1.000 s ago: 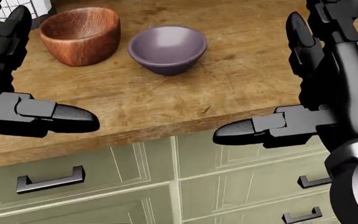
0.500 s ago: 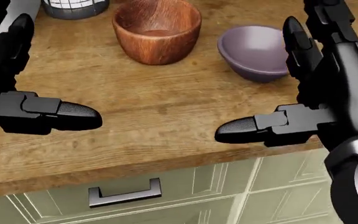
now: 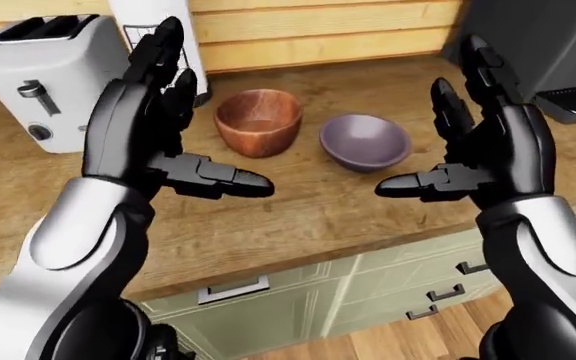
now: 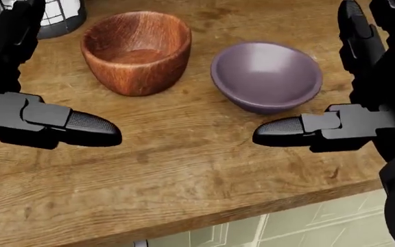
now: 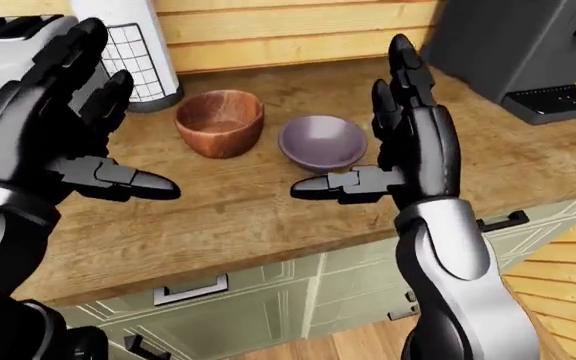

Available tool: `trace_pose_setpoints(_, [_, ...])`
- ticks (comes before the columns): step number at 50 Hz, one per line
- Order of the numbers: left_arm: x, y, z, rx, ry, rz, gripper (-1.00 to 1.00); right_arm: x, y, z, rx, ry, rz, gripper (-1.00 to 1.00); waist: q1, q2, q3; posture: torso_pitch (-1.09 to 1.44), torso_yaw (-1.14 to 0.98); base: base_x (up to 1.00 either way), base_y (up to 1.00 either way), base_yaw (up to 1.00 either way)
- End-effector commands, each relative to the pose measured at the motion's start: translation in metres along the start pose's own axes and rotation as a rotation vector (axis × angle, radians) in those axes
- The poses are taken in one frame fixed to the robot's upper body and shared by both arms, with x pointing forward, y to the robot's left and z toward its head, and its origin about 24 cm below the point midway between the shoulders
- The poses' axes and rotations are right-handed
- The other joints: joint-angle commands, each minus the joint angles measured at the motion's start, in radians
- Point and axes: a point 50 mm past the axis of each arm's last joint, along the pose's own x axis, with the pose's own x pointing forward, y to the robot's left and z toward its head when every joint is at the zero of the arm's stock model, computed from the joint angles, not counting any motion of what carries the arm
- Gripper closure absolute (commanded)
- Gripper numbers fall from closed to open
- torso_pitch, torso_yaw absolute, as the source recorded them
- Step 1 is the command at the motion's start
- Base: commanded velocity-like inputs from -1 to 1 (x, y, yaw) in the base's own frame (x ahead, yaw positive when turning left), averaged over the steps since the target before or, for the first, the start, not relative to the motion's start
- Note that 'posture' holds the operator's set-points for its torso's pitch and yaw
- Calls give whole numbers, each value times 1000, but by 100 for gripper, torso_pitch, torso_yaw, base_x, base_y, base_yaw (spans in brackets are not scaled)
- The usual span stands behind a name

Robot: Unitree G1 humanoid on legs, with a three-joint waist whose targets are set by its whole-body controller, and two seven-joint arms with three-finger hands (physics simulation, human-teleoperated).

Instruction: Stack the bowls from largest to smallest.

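Observation:
A brown wooden bowl [image 4: 137,51] and a wider, shallower purple bowl [image 4: 266,74] stand upright side by side on the wooden counter [image 4: 184,170], the wooden one to the left, a small gap between them. Both are empty. My left hand [image 3: 203,112] is open, fingers up and thumb pointing inward, raised over the counter to the left of the wooden bowl. My right hand [image 3: 428,120] is open in the same pose, to the right of the purple bowl. Neither hand touches a bowl.
A white toaster [image 3: 48,75] and a white roll in a wire holder [image 5: 138,45] stand at the counter's upper left. A dark coffee machine [image 5: 528,45] stands at the upper right. Green drawers with dark handles [image 3: 268,300] lie below the counter edge.
The whole head view has shifted: the camera moved closer, so the bowls look larger and the counter edge sits lower. Both hands keep the same open pose.

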Motion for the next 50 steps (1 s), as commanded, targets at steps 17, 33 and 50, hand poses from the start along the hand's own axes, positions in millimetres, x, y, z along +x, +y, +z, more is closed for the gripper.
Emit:
trace_pose_setpoints(17, [13, -32, 43, 231, -158, -68, -100, 1, -16, 33, -78, -39, -4, -100, 10, 3, -44, 0, 0, 0, 0, 0])
trace_pose_setpoints(33, [49, -75, 32, 660, -264, -212, -100, -4, -37, 36, -94, -14, -75, -100, 28, -27, -45, 0, 0, 0, 0, 0])
trace_pose_setpoints(50, [82, -74, 12, 905, -201, -330, -100, -6, -41, 41, -91, -23, -88, -100, 36, -51, -44, 0, 0, 0, 0, 0])
